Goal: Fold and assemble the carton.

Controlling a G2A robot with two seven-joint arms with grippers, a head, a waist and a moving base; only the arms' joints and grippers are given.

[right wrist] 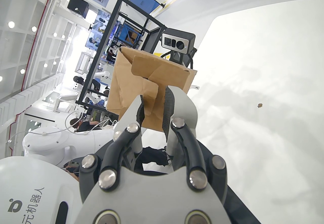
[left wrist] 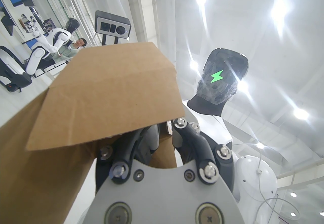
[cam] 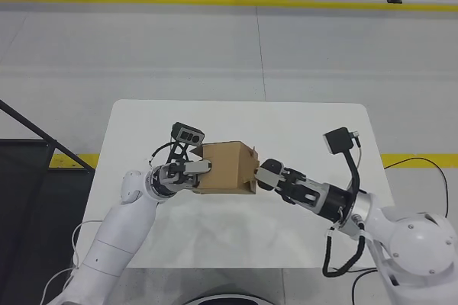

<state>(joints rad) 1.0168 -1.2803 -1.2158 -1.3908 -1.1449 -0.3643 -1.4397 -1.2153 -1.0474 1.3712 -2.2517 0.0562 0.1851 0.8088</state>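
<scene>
Showing creased brown carton (cam: 227, 166), end flaps (right wrist: 148, 83) partly folded.

A white table (cam: 305, 130) with rounded corners has one small brown scrap (right wrist: 260, 105) lying on it.

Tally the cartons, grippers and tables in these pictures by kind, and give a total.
Carton: 1
Grippers: 2, the left gripper and the right gripper, only the left holding the carton
Table: 1
Total: 4
</scene>
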